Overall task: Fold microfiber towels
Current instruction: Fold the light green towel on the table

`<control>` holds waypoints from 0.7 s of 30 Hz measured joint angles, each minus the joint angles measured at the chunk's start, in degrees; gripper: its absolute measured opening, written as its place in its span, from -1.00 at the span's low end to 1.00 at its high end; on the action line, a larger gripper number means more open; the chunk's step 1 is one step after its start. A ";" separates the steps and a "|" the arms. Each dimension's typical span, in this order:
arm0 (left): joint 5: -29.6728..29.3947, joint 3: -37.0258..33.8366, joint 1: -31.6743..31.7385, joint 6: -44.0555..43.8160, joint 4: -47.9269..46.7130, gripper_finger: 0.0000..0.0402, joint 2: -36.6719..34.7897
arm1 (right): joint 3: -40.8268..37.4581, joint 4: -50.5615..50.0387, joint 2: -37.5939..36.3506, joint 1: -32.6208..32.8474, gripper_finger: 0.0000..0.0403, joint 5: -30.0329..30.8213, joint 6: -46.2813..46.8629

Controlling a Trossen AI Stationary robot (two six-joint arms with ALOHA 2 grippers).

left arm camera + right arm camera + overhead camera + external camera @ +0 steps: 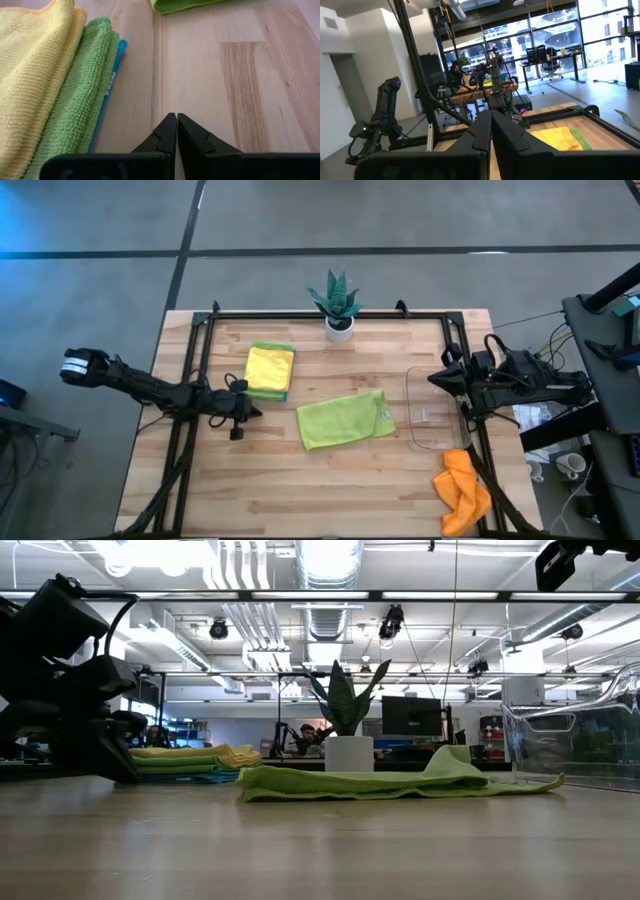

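A folded stack lies on the table's far left part: a yellow towel [268,367] on a lime green one [80,110] on a light blue one [114,75]. A second lime green towel [345,419] lies folded at mid-table. An orange towel [462,490] lies crumpled at the near right corner. My left gripper [255,412] is shut just above the wood, beside the stack's near left corner, touching nothing. My right gripper [433,378] is shut, raised at the right side above the tray, pointing left.
A clear plastic tray [432,412] stands at the right edge. A small potted plant [338,305] stands at the far edge's middle. A black frame [300,314] runs along the table's far and side edges. Bare wood lies along the near edge.
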 joint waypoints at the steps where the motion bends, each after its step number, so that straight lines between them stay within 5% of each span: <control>1: 0.00 0.00 0.00 0.00 0.00 -1.00 0.00 | 0.00 0.00 0.00 0.00 -0.96 0.00 0.00; 21: -0.02 0.00 0.01 0.00 0.04 -1.00 0.22 | 0.04 -0.43 0.15 0.00 -0.96 0.00 -1.54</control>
